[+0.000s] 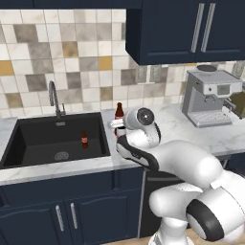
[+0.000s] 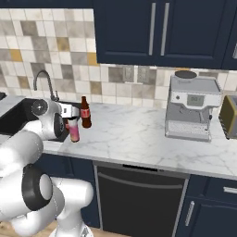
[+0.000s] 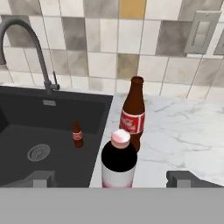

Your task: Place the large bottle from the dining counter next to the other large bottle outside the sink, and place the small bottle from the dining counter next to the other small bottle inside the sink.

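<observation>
Gripper (image 3: 111, 178) is spread wide, its tips standing either side of the pink-capped bottle (image 3: 118, 164) and clear of it, not pinching; that bottle stands upright on the counter (image 3: 183, 131) dead ahead, right at the sink's (image 3: 26, 131) edge; just behind it, almost touching, stands the brown large bottle (image 3: 133, 116) with the red label, also upright; inside the basin one small bottle (image 3: 77, 134) stands alone near the drain; by my read the large one's placed, so the hand needs to back straight off.
</observation>
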